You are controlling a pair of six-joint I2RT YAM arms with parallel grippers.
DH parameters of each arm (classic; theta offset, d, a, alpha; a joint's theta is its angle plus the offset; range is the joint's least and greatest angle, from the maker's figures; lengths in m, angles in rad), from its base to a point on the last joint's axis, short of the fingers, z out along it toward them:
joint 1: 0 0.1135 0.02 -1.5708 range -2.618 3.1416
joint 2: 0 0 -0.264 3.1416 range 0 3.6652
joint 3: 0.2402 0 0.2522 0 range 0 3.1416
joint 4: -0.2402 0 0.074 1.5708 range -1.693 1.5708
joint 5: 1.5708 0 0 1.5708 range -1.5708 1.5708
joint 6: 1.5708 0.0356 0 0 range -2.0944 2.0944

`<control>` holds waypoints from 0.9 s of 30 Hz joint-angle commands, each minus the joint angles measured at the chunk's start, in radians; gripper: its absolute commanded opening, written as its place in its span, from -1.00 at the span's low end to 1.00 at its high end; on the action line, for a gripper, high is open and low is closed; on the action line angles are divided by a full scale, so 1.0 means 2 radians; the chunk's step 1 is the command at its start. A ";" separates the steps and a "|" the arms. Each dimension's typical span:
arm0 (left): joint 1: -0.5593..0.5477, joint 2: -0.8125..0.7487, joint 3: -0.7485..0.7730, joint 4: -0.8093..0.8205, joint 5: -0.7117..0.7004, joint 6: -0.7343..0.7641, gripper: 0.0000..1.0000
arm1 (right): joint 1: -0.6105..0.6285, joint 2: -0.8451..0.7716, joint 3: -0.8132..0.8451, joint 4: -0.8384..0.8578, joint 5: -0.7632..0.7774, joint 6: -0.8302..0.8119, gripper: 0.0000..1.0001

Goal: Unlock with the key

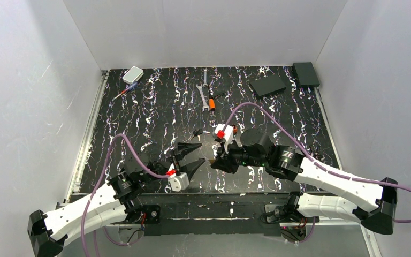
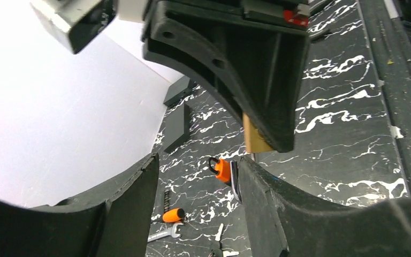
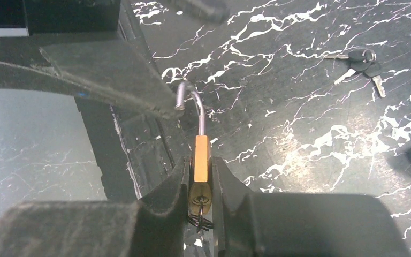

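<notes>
My right gripper (image 3: pixel 199 166) is shut on the body of a small brass padlock (image 3: pixel 200 155), held above the table. The key (image 3: pixel 199 211) sits in its keyhole with a dark ring hanging from it. The silver shackle (image 3: pixel 192 104) sticks out forward, one end free and touching a finger (image 3: pixel 101 69) of my left gripper. In the left wrist view my left gripper (image 2: pixel 199 160) stands open just below the padlock (image 2: pixel 257 140), and a silvery strip (image 2: pixel 235 182) lies along its right finger. From above, the left gripper (image 1: pixel 191 155) and the right gripper (image 1: pixel 218 159) meet at the table's near middle.
A spare bunch of keys (image 1: pixel 196 133) lies on the marbled table behind the grippers. Farther back are two wrenches (image 1: pixel 203 92) and an orange-handled tool (image 1: pixel 212 101). A white box (image 1: pixel 132 74) sits back left and two black boxes (image 1: pixel 267 85) back right.
</notes>
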 commanded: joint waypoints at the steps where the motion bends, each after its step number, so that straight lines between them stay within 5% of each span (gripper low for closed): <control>1: -0.002 -0.002 -0.005 0.032 -0.049 0.004 0.08 | 0.000 -0.008 -0.004 0.026 -0.016 0.015 -0.97; 14: -0.002 0.000 -0.005 0.036 -0.085 0.019 0.07 | 0.000 -0.037 -0.034 0.072 -0.024 0.047 -0.97; 19: -0.002 -0.009 -0.013 0.074 -0.137 0.018 0.09 | 0.000 -0.036 -0.065 0.099 0.032 0.100 -0.97; 24: -0.002 -0.017 -0.015 0.079 -0.143 0.011 0.26 | 0.000 -0.034 -0.086 0.114 0.072 0.142 -0.97; 27: -0.002 -0.022 0.007 0.072 -0.162 -0.078 0.54 | -0.001 -0.031 -0.087 0.101 0.131 0.168 -0.97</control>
